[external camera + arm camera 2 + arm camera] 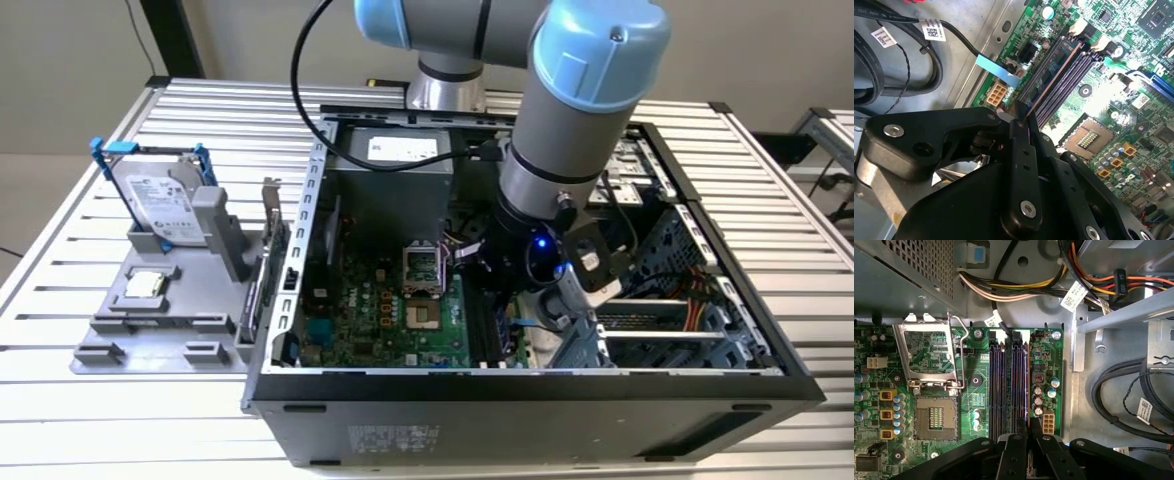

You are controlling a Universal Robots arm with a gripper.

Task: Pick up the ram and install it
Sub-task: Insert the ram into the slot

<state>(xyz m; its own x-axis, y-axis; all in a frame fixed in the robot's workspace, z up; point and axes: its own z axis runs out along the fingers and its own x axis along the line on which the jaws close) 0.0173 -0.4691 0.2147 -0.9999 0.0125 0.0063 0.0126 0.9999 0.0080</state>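
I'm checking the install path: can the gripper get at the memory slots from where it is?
Probably yes: the gripper holds the ram edge-on just above the memory slots, nothing lies between, and the cables sit off to the side.

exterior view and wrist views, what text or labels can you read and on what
No text can be quoted.
Hard drive label: too small to read.
Power supply label: too small.
Case sticker: too small.
Cable tags: print and codes too small.
Ram in the jaws: edge-on, no print shows.
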